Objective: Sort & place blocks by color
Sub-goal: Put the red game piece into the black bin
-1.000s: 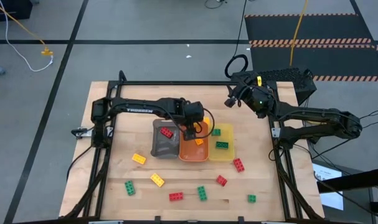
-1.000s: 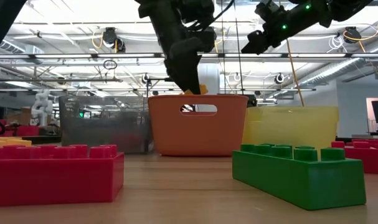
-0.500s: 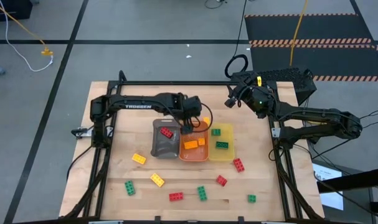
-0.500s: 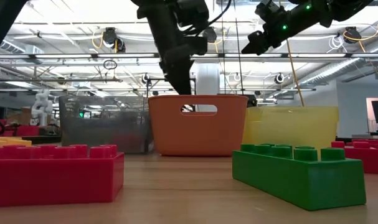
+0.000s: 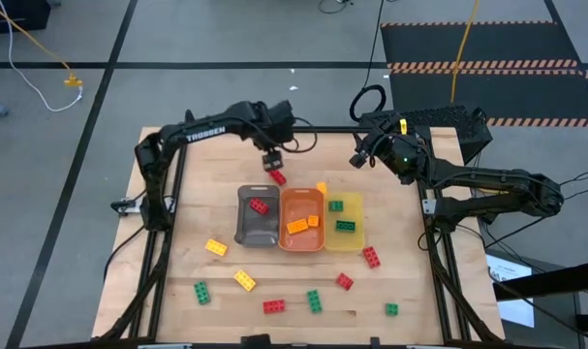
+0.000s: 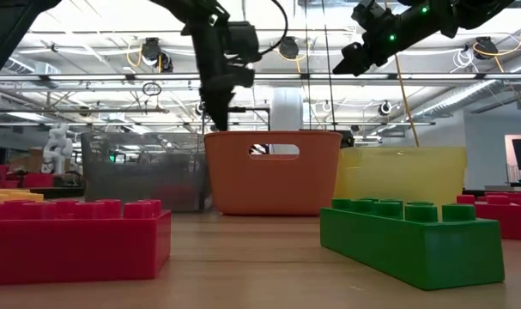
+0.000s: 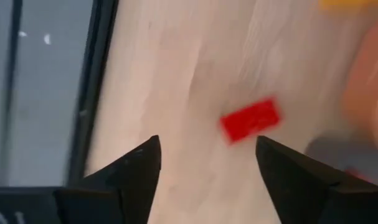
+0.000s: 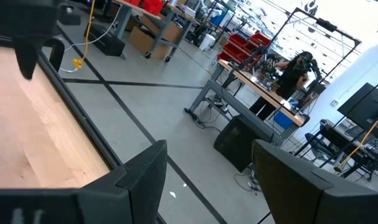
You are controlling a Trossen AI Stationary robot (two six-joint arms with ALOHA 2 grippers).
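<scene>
We see the table [image 5: 177, 208] with three trays side by side at its middle: grey [image 5: 258, 216], orange [image 5: 301, 220] and yellow [image 5: 344, 221].

By our count the sort is under halfway. The grey tray holds one red block [image 5: 260, 206], the orange tray two orange blocks [image 5: 295, 226], the yellow tray two green blocks [image 5: 345, 226].

Still loose on the wood nearer us are eight blocks [image 5: 274, 306]: red, green and yellow ones spread across the near half. One more red block [image 5: 278, 177] lies just beyond the grey tray, on the far side.

Our left gripper [image 5: 271, 162] hangs over that far red block, jaws apart and holding nothing; the wrist view shows the block between the fingers but below them.

Our right gripper [image 5: 359, 158] waits high at the far right, jaws open and empty.
</scene>
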